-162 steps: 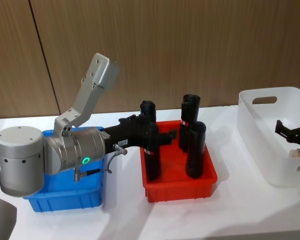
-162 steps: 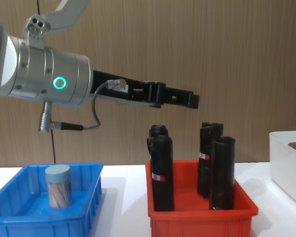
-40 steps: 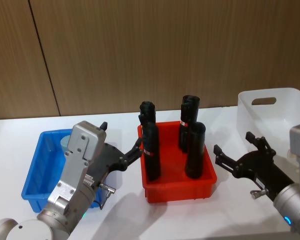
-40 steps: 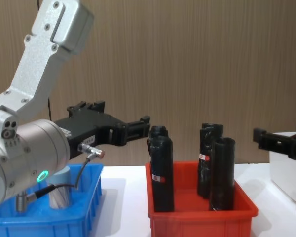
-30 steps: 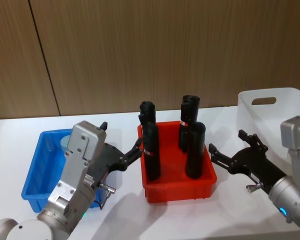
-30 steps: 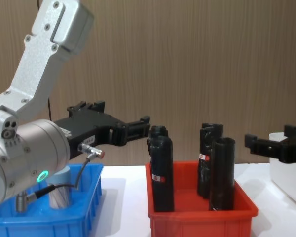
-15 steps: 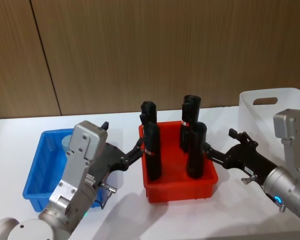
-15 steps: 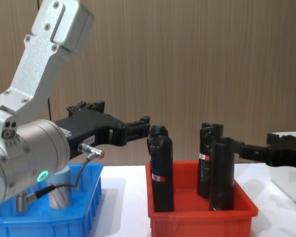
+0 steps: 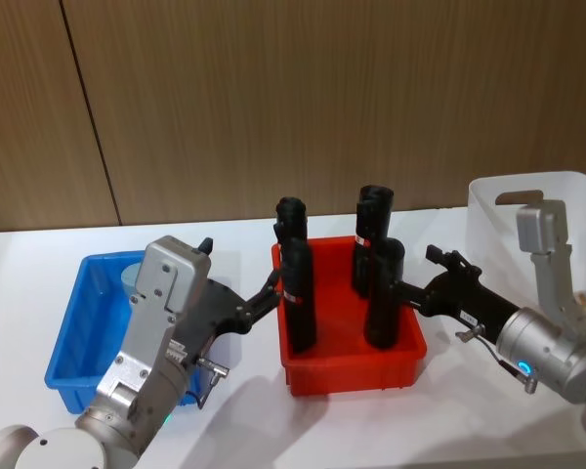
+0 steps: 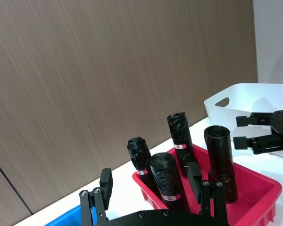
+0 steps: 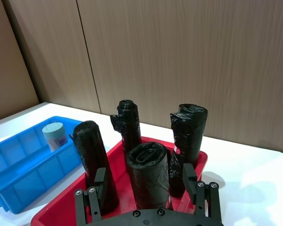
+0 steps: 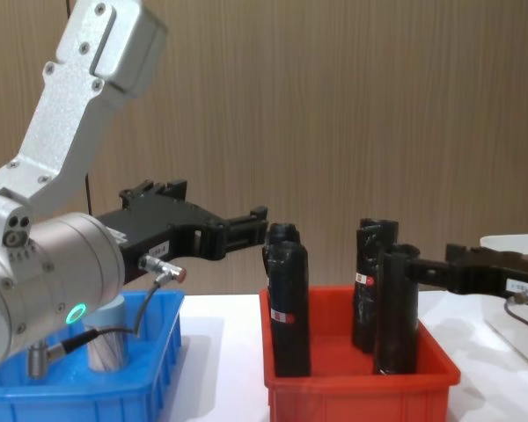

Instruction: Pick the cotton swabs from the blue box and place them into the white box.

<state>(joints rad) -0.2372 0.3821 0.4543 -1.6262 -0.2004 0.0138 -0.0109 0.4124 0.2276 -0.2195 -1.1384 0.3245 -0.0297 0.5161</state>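
One tub of cotton swabs [image 11: 54,135] with a pale lid stands in the blue box [image 11: 19,160] at the left. In the chest view the tub [image 12: 106,341] is half hidden behind my left arm. My left gripper [image 9: 238,266] hovers open and empty between the blue box [image 9: 73,327] and the red bin, pointing at the black rolls. Its fingers [image 10: 194,176] stand wide apart. My right gripper [image 9: 420,275] is open and empty at the red bin's right side, close to the front right roll, left of the white box [image 9: 493,210].
A red bin [image 9: 356,357] sits between the two boxes and holds several tall black rolls [image 9: 383,293] standing upright. A wood-panelled wall runs behind the white table [image 9: 371,420]. My left arm's large joint [image 12: 53,281] hangs over the blue box's front.
My right gripper has left the white box and swung left to the red bin's right side. The left arm drew back and lowered early on, then stayed still.
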